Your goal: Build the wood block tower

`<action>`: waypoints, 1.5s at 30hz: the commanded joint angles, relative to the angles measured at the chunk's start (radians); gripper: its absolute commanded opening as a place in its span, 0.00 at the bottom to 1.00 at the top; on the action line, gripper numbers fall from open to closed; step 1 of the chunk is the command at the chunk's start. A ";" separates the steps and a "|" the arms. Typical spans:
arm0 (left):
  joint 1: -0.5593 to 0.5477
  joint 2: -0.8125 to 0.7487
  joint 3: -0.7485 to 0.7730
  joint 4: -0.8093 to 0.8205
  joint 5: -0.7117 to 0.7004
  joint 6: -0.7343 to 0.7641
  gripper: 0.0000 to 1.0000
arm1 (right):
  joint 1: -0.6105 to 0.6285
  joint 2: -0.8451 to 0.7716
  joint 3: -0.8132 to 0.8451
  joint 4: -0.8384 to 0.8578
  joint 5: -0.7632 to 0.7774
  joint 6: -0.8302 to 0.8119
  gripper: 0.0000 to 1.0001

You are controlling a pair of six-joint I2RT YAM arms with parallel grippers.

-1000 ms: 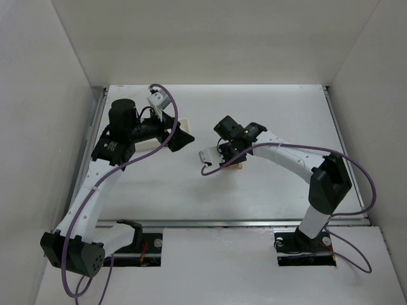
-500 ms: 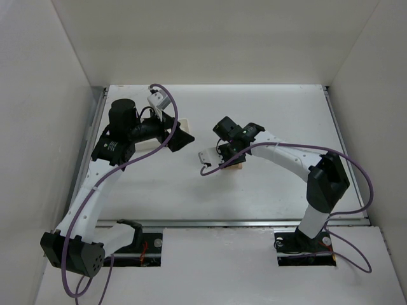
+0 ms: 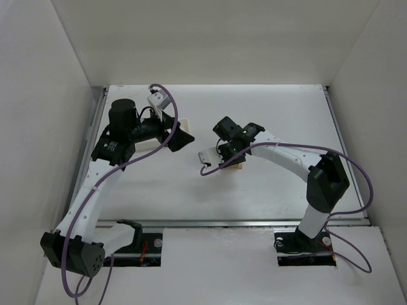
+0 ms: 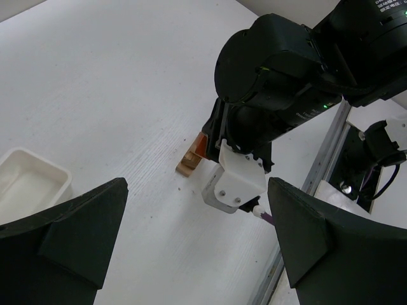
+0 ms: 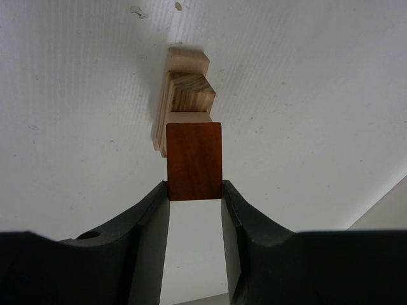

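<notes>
Right jaws: pinching the wedge (image 5: pixel 194 162), one finger on each flank. Left jaws: spread wide, holding nothing, near the tray (image 4: pixel 28 184) and well apart from the build.

Location: the tan blocks (image 5: pixel 184 95) stand on the table (image 3: pixel 273 114) near its middle, under the wrist of the right arm (image 3: pixel 286 155). The wedge is right at the top of the stack. You cannot tell from any view whether it already touches the top block.

Stack condition: the tan blocks look staggered, not flush, with the darker-grained top one offset from the piece beneath.

Risks, as judgement:
- If you let go before the wedge is seated, it may tip or slide off, since the top block gives it little landing area.
- If you press down or drift sideways while the right jaws are closed, the push goes into an already offset stack and could topple it.
- If you open unevenly or lift out at a tilt, a finger may drag the wedge off (the blocks are small against the fingers).
- The left jaws pose no hazard where they hang.

Writing: small white lettering shows on the right arm's housing in the left wrist view, too small and cropped to read. No brand is legible.
</notes>
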 commanded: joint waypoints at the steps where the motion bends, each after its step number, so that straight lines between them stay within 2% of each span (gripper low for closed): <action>1: 0.007 -0.027 0.002 0.043 0.030 -0.002 0.91 | -0.004 -0.019 0.002 0.028 0.009 -0.007 0.00; 45: 0.007 -0.037 0.002 0.052 0.039 -0.011 0.91 | -0.004 -0.010 -0.007 0.046 0.040 0.002 0.00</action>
